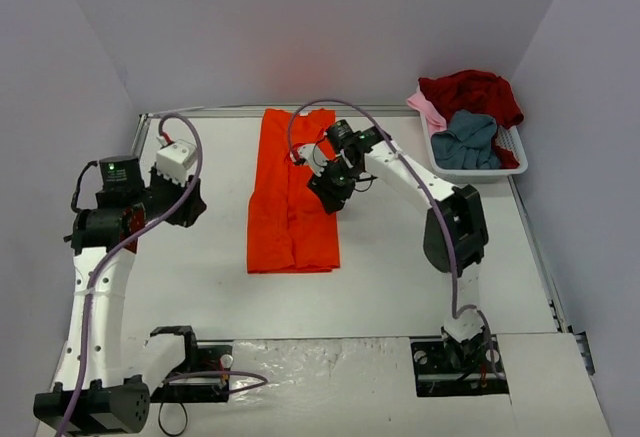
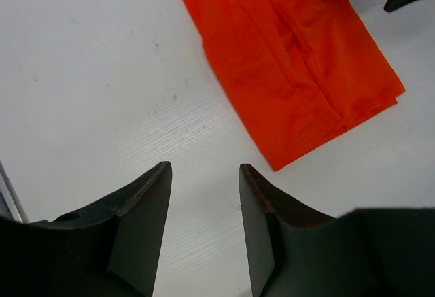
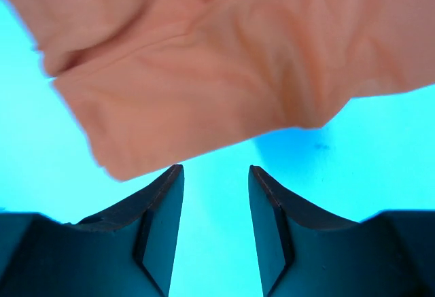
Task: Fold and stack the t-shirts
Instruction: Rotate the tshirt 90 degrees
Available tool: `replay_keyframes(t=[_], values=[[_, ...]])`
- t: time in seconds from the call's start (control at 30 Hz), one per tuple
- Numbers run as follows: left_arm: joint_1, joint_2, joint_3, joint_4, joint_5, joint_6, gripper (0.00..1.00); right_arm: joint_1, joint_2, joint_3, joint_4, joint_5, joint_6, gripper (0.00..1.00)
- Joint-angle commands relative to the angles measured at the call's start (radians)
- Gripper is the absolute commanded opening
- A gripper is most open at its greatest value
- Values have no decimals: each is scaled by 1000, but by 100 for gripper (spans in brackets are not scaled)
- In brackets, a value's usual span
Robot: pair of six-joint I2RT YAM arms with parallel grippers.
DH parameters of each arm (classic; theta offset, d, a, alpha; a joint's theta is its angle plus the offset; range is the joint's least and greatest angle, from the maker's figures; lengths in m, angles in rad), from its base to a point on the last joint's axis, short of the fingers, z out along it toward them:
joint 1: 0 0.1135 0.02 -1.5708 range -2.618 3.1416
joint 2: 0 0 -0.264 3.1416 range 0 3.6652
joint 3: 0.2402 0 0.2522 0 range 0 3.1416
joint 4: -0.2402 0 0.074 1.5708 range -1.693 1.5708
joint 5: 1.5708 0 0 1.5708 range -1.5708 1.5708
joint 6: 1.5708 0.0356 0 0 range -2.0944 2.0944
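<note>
Now orange-red t-shirt (image 1: 293,197) lies flat at centre of top view, folded into long narrow strip on table (image 1: 200,257). Over its right edge, about mid-length, hangs right gripper (image 3: 215,222): jaws partly apart, nothing between them, cloth just beyond fingertips. Left of shirt, well apart from it, left gripper (image 2: 204,222) above bare table: jaws partly apart, empty. Upper right of top view: white basket (image 1: 514,143) holding dark red t-shirt (image 1: 470,90), grey-blue t-shirt (image 1: 468,140), pink t-shirt (image 1: 428,109) at its left rim.

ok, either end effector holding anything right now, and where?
Nothing held. Left end effector is open over bare table; right end effector is open, the orange-red t-shirt lying just beyond it.
</note>
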Motion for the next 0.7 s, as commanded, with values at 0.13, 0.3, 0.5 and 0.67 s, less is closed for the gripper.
replay_keyframes(t=[0.13, 0.3, 0.5, 0.67], values=[[-245, -26, -50, -113, -77, 264, 43, -16, -347, -208, -162, -34, -41, 40], [-337, -40, -197, -121, -158, 418, 44, -166, -490, -412, -139, -49, -39, 41], [-373, -37, -295, -98, -197, 521, 44, -356, -526, -523, -79, -110, -43, 42], [-406, -49, -346, -40, -166, 536, 44, -442, -480, -537, -75, -122, -47, 44]])
